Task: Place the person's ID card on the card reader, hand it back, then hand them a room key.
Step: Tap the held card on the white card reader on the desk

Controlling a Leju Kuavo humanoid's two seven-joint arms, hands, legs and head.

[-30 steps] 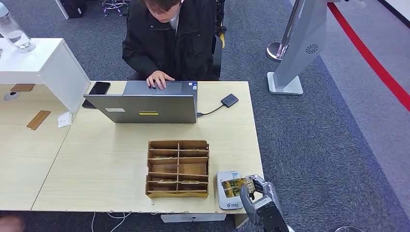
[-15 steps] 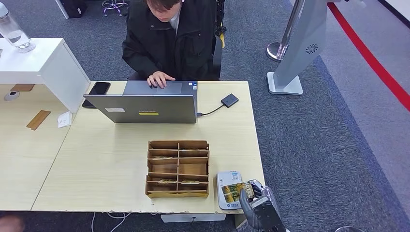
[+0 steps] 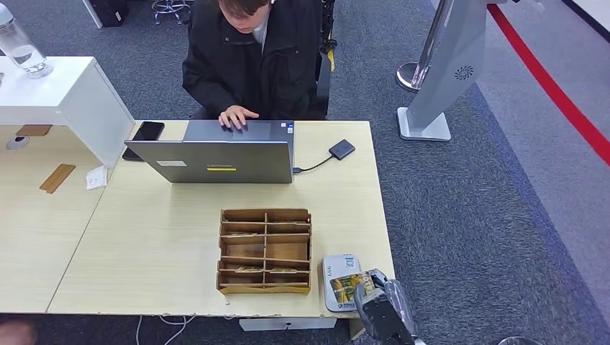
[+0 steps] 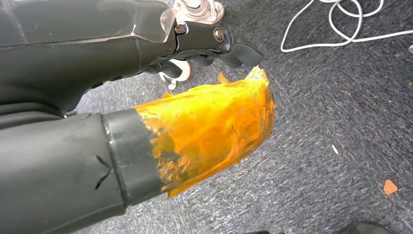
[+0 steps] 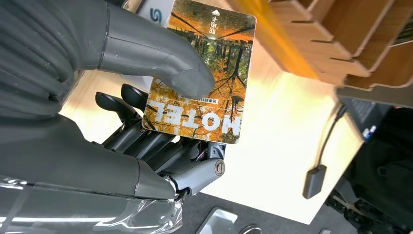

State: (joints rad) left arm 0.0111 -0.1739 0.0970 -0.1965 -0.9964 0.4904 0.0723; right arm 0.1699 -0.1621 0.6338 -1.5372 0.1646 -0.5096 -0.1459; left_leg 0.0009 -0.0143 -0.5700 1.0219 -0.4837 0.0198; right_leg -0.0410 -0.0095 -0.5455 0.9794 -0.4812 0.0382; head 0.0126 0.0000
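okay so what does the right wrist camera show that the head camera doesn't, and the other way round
Right wrist view alone: the word HOTEL printed on the autumn-forest card, with the thumb pressing its face and dark fingers behind it.

Head view alone: the person typing at the laptop, the phone, and the white card reader beneath the card.

Both: the right hand holding the card, the wooden organizer, the light wooden table, and the small black adapter on its cable.

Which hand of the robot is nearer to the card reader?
Right. The right hand holds a card just above the card reader at the table's near right corner. The left hand hangs low over the carpet, away from it.
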